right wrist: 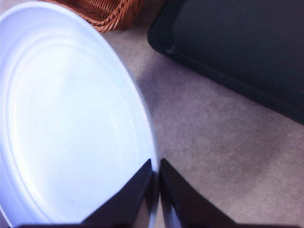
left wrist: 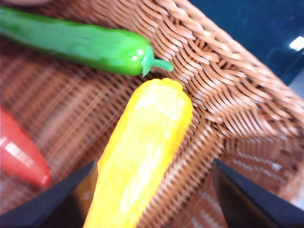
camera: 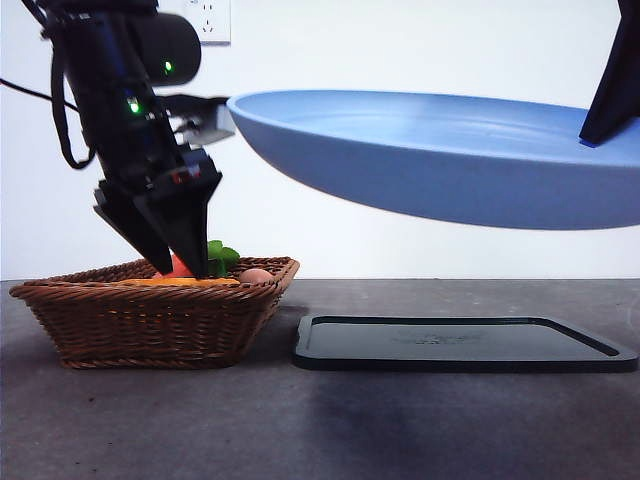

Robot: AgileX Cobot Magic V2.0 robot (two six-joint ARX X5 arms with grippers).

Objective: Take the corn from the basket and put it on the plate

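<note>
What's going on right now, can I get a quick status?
Left gripper open, coming down to the corn in the basket. Right gripper shut on the plate, holding it above the black tray. Green pepper beside the corn.

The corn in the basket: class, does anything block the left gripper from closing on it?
Nothing visible does. The left gripper is just over the corn, jaws open, not yet down around it. The green pepper and a red vegetable lie off to the sides, clear of the jaws.
</note>
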